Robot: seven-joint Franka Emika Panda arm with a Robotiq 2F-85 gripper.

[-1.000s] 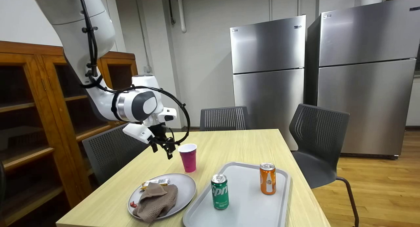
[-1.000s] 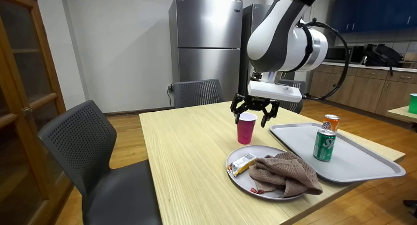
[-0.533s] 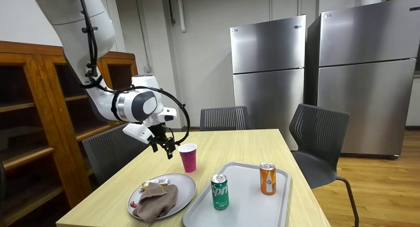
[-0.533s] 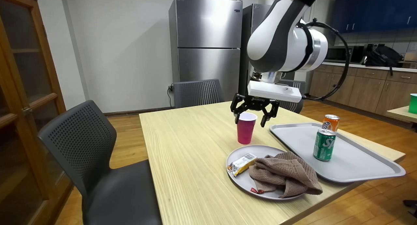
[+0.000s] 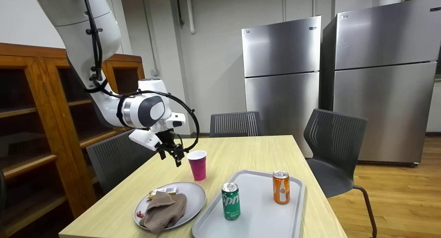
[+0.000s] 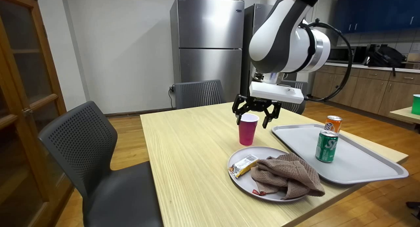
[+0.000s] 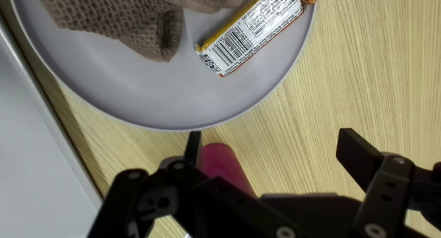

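My gripper (image 6: pixel 251 123) hangs open above the table with nothing between its fingers, its wide jaws visible in the wrist view too. Nearest to it is an upright magenta cup (image 6: pixel 247 131) with a white inside. In the wrist view the cup (image 7: pixel 224 162) shows partly behind one finger; I cannot tell whether they touch. A grey plate (image 7: pixel 165 103) carries a crumpled brown cloth (image 6: pixel 285 176), a yellow-and-white wrapped bar (image 7: pixel 248 31) and a small red wrapper (image 6: pixel 259 192). On the grey tray (image 5: pixel 255 224) stand a green Sprite can (image 5: pixel 231 202) and an orange can (image 5: pixel 281 188).
The light wooden table (image 6: pixel 183 154) has dark chairs around it, among them a chair (image 6: pixel 88 148) by its side and a chair (image 5: pixel 337 155) near the fridges. Wooden glass-door cabinets (image 5: pixel 51 145) stand behind the arm. Two steel refrigerators (image 5: pixel 282 76) are along the wall.
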